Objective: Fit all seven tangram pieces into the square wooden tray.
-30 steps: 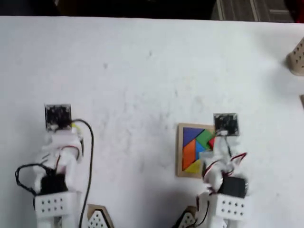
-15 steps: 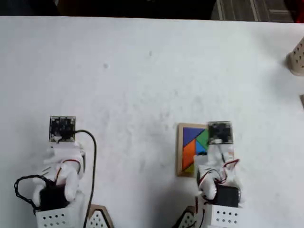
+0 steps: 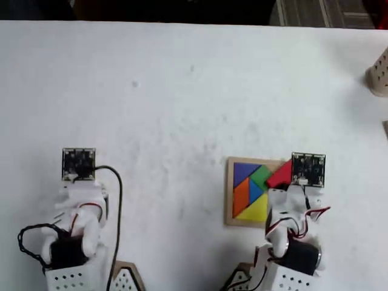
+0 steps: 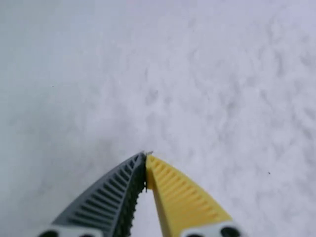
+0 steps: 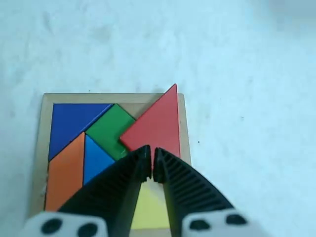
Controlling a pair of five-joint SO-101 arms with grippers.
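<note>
High view, starting at the left: the left gripper (image 4: 146,159) hangs over bare white table (image 3: 182,91), one grey finger and one yellow pressed tip to tip, closed on themselves; the tray (image 3: 229,200) sits well off to its right, just beside the right arm's left flank. It is one square frame of pale wood; the right gripper (image 5: 151,154) hangs directly above it, two black fingers drawn together to a thin slit, their tips over the near part of the red triangle (image 5: 157,121); I cannot see that they clasp it. Around those tips I count six pieces: one large blue triangle (image 5: 74,121) in a far corner; one small blue triangle (image 5: 96,160); one orange parallelogram (image 5: 66,175) along the tray's wall; one green square (image 5: 108,129) set on its point; one yellow piece (image 5: 148,210), partly under the gripper; and the one red triangle, big, its corner overlapping the green square, its tip poking past the far rim. Far off to the right gripper's right, at the table's edge, stands one pale block (image 3: 379,76) with holes.
</note>
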